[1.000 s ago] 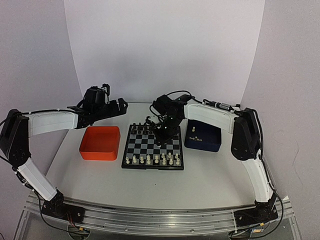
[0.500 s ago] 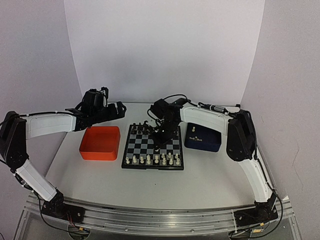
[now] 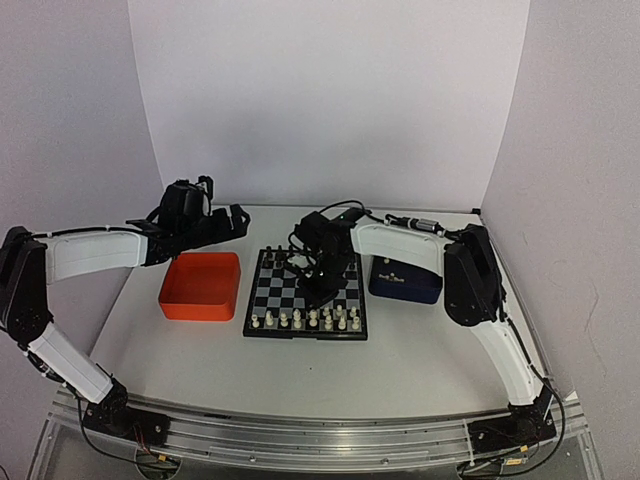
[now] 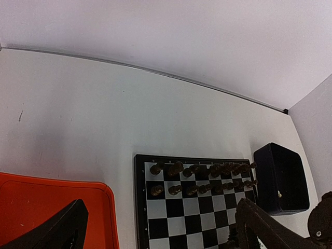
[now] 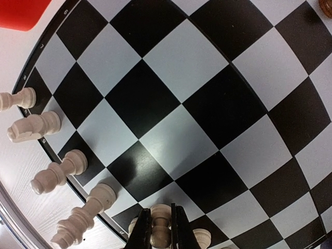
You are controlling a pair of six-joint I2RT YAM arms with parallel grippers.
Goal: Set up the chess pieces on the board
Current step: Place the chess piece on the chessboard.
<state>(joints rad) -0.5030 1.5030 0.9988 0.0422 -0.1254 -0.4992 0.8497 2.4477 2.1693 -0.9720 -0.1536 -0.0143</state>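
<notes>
Cream-white chess pieces [image 3: 305, 319] line the near rows of the board [image 3: 281, 290], the right gripper [image 5: 160, 220] pinches one more cream piece [image 5: 161, 236] at that near side, the left gripper [image 3: 232, 220] hangs wide open beyond the orange tray [image 3: 200, 285], and one piece seemingly waits in the dark blue tray [image 3: 405, 292].

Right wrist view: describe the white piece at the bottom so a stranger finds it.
Start at the small black-and-silver chessboard, at its edge lined with cream-white pieces. The cream-white chess piece sits between the right gripper's two black fingers; its neighbours stand free.
</notes>
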